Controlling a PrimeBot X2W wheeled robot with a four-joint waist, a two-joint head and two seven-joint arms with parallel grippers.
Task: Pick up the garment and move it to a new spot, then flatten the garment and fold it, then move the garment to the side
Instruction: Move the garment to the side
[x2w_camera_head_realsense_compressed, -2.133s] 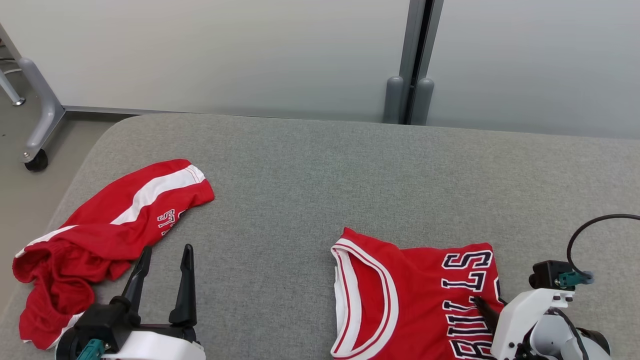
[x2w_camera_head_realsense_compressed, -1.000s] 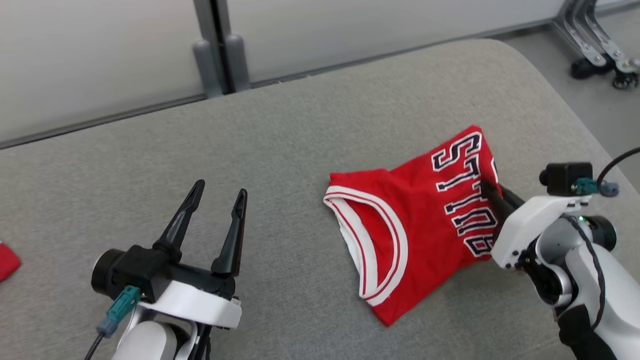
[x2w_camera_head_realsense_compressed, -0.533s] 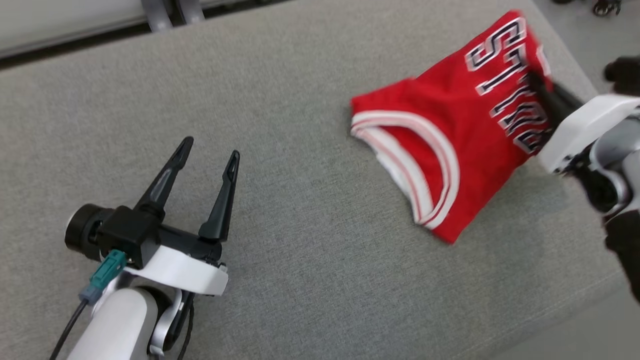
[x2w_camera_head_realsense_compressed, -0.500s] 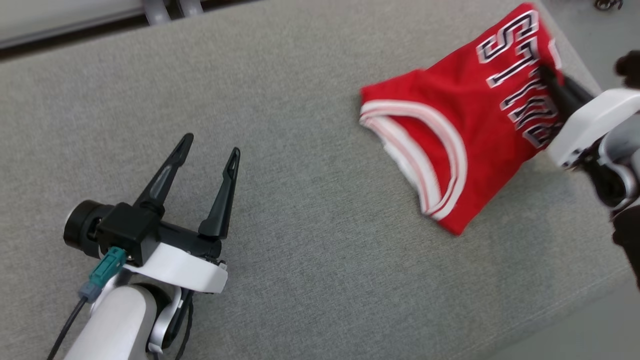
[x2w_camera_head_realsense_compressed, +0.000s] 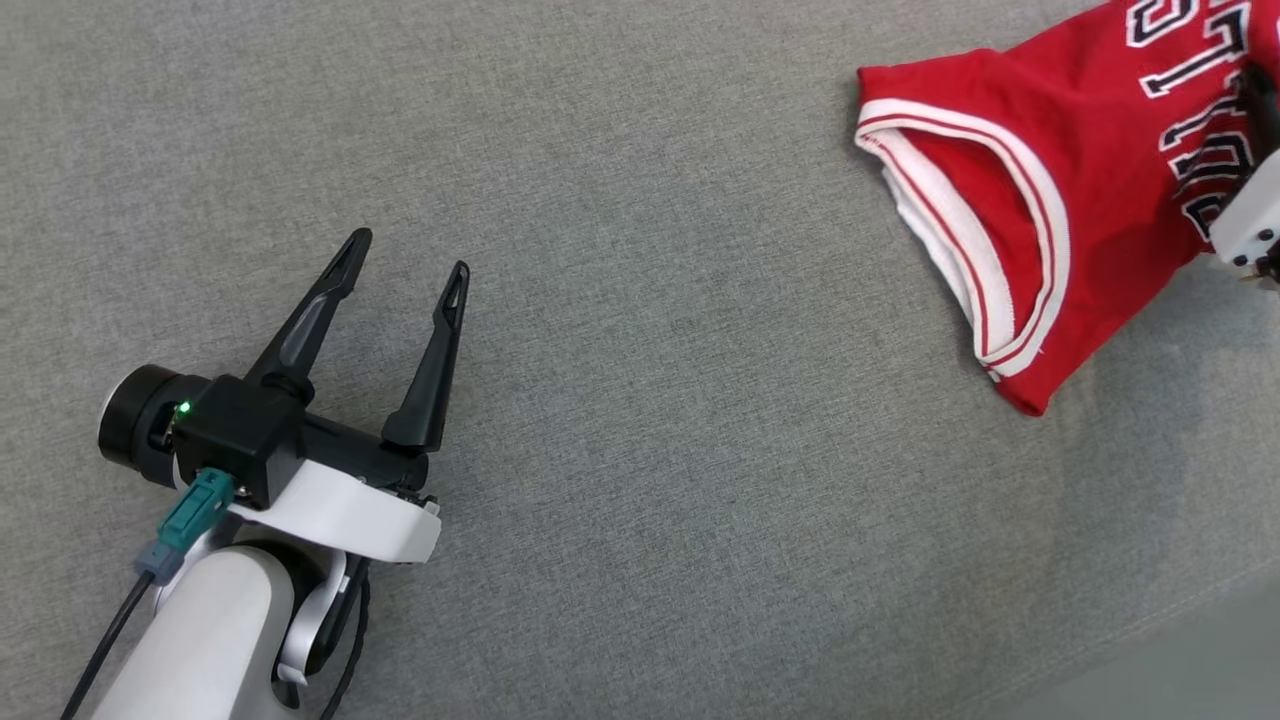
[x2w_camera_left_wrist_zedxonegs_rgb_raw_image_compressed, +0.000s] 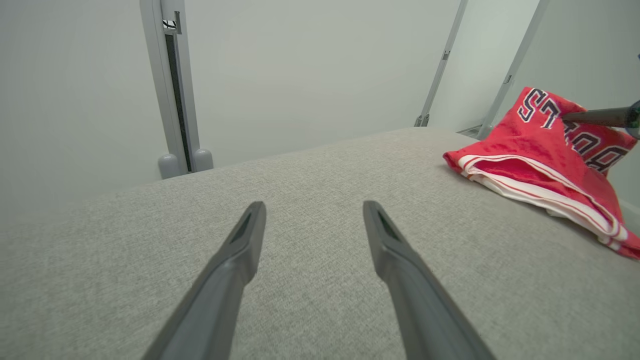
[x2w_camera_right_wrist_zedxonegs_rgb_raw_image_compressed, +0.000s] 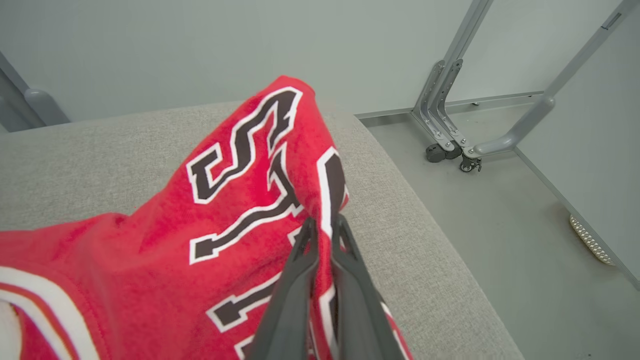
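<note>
A broad grey padded surface (x2w_camera_head_realsense_compressed: 640, 420) took up most of the space in front of the robot, with pale wall panels (x2w_camera_left_wrist_zedxonegs_rgb_raw_image_compressed: 310, 65) behind it. The red jersey (x2w_camera_head_realsense_compressed: 1080, 200) sat far over on the robot's right, close to the rounded edge of the surface. Its white-trimmed opening lay on the padding, and its lettered part was drawn up into a peak. The left gripper (x2w_camera_head_realsense_compressed: 408, 254) hung low over bare padding, well apart from the jersey, its two dark fingers spread wide with nothing between them. The right gripper (x2w_camera_right_wrist_zedxonegs_rgb_raw_image_compressed: 324, 222) had its fingers pressed together on a fold of the jersey's lettered cloth, and that was where the fabric rose off the surface. Beyond the edge, on the grey floor (x2w_camera_right_wrist_zedxonegs_rgb_raw_image_compressed: 500, 225), stood a metal frame leg on small castors (x2w_camera_right_wrist_zedxonegs_rgb_raw_image_compressed: 452, 155).
</note>
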